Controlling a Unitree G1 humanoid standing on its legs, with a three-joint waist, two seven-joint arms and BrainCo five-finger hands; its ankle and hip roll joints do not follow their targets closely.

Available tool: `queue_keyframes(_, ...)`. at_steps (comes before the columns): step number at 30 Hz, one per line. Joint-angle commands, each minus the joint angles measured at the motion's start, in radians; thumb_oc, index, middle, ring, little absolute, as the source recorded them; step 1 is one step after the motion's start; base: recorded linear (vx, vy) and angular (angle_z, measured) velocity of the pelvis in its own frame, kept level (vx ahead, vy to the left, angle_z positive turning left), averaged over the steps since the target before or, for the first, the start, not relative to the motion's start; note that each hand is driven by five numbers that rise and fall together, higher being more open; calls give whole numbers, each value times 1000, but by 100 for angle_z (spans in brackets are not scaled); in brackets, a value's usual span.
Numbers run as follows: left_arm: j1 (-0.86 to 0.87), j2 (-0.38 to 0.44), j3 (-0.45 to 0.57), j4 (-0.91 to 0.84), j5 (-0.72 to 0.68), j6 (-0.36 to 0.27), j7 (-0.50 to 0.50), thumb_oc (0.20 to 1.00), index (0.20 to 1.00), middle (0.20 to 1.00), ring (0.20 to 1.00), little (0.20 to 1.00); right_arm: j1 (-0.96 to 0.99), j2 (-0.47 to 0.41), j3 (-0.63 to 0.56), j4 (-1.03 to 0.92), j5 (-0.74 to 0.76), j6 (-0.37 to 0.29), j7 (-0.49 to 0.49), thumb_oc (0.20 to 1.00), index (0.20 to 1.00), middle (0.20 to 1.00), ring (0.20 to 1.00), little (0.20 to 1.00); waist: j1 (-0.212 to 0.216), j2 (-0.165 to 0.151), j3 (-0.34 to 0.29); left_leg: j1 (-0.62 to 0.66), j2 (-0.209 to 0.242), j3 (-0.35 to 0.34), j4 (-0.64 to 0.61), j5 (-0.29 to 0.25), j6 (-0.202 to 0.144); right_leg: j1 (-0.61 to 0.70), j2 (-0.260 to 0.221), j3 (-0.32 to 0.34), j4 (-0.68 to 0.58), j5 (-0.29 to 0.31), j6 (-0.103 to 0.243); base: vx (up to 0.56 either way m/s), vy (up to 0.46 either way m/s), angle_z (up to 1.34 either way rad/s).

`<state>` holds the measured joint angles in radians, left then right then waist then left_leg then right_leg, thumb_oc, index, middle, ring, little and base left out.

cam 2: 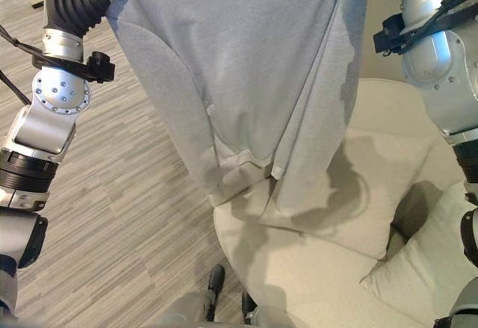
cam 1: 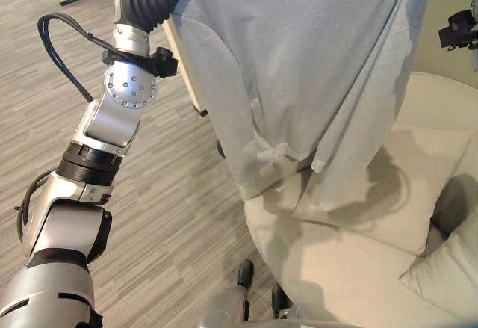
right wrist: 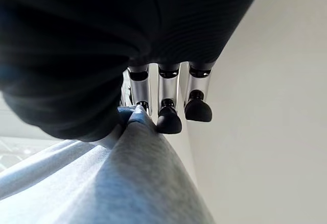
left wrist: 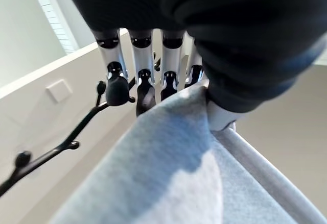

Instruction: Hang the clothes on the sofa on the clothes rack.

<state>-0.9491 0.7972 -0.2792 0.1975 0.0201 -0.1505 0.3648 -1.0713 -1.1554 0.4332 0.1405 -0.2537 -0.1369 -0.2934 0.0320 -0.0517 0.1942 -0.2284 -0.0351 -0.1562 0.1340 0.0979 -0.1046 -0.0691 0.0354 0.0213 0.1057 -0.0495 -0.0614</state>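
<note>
While garment [cam 1: 299, 66] hangs, fingers [left wrist: 145, 89] pinch its edge

Grey garment [cam 1: 299, 66] hangs as wide curtain across middle of view, hem just above sofa [cam 1: 358, 268] seat; blocks straight reach ahead. Cushions [cam 2: 418, 268] crowd sofa's right side. Open wood floor [cam 1: 172, 216] to left, free passage there. In left wrist view, black rack branch [left wrist: 61, 145] with knobbed pegs stands close past left hand [left wrist: 148, 81] fingertips, bare wall behind.
</note>
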Motion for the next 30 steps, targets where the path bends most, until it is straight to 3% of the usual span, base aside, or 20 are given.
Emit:
queue_keyframes(1,-81,18,-7,22,-14,-28,31,200,200,200,200,200,47,-48,-115,-22,33,-1,-56,200,200,200,200,200,29,-27,-54,58,32,-73,39,-140,21,-3,-86,96,-116,95,226,-7,186,4)
queue_keyframes(4,-87,19,-4,14,-5,-25,29,200,200,200,200,200,114,-56,-175,-25,28,7,-59,200,200,200,200,200,11,-10,-60,65,56,-130,-9,-146,13,-22,-105,123,-131,108,239,5,322,-15)
queue_keyframes(5,-92,16,-9,6,1,-24,30,200,200,200,200,200,158,-33,-226,-33,32,10,-69,200,200,200,200,200,8,-11,-55,68,49,-114,-35,-142,16,-49,-130,138,-136,132,252,-43,368,-29)
queue_keyframes(9,-127,37,-40,6,6,-24,38,200,200,200,200,200,152,9,-233,-37,35,14,-85,200,200,200,200,200,25,-44,-36,42,31,-76,-44,-135,32,-114,-149,165,-136,191,285,-194,259,-32)
queue_keyframes(10,-127,56,-35,-10,14,-26,43,200,200,200,200,200,127,24,-220,-41,29,20,-87,200,200,200,200,200,48,-63,-22,36,38,-25,-69,-120,39,-145,-147,114,-130,209,281,-204,207,-66)
queue_keyframes(12,-121,70,-21,-29,16,-26,40,200,200,200,200,200,113,24,-211,-37,31,24,-87,200,200,200,200,200,62,-74,-31,35,37,19,-113,-100,46,-136,-132,68,-99,188,264,-230,303,-103)
queue_keyframes(13,-110,84,-4,-32,2,-36,33,200,200,200,200,200,108,19,-206,-28,54,15,-85,200,200,200,200,200,78,-79,-39,38,25,44,-173,-51,48,-97,-59,52,11,93,228,-190,264,-97)
queue_keyframes(14,-109,84,-3,-32,1,-36,33,200,200,200,200,200,108,18,-206,-28,55,15,-85,200,200,200,200,200,79,-79,-39,43,26,45,-179,-51,47,-100,-58,52,20,86,225,-191,249,-61)
queue_keyframes(16,-84,83,20,-32,-3,-32,32,200,200,200,200,200,133,11,-208,-25,43,8,-84,200,200,200,200,200,95,-91,-45,34,11,51,-198,-30,46,-54,-3,43,42,14,198,-68,80,-13)
queue_keyframes(18,-62,81,62,-46,10,-14,23,200,200,200,200,200,172,5,-253,-47,37,15,-61,200,200,200,200,200,103,-108,-47,36,-16,44,-206,-13,43,-31,30,64,9,-7,166,-1,34,-6)
queue_keyframes(21,13,87,99,-75,1,-33,4,200,200,200,200,200,206,18,-290,-66,56,-9,-58,200,200,200,200,200,102,-115,-44,50,-42,35,-196,-27,45,-27,56,109,-68,42,168,11,57,2)
queue_keyframes(25,36,65,110,-75,-11,-37,-2,200,200,200,200,200,221,-25,-284,-62,76,-7,-41,200,200,200,200,200,76,-107,-11,42,-61,28,-68,-117,65,-60,22,119,-74,72,172,-66,163,21)
queue_keyframes(26,60,44,128,-84,-22,-44,-10,200,200,200,200,200,276,-64,-331,-74,95,-6,-36,200,200,200,200,200,34,-83,-11,29,-1,63,5,-152,72,-77,-15,87,-78,68,179,-27,421,84)
queue_keyframes(27,63,32,128,-75,-34,-45,-15,200,200,200,200,200,355,-92,-397,-82,102,-2,-37,200,200,200,200,200,-3,-69,-32,34,98,100,-5,-131,76,-84,-51,55,-104,64,190,37,418,97)
queue_keyframes(28,57,27,123,-63,-42,-46,-16,200,200,200,200,200,405,-99,-445,-84,106,-3,-45,200,200,200,200,200,-24,-59,-44,40,153,114,-39,-103,53,-80,-71,37,-124,62,202,110,296,85)
queue_keyframes(30,43,30,109,-48,-49,-48,-17,200,200,200,200,200,473,-103,-519,-88,111,-2,-62,200,200,200,200,200,-42,-44,-55,22,215,130,-107,-44,11,-64,-96,16,-148,57,214,125,233,63)
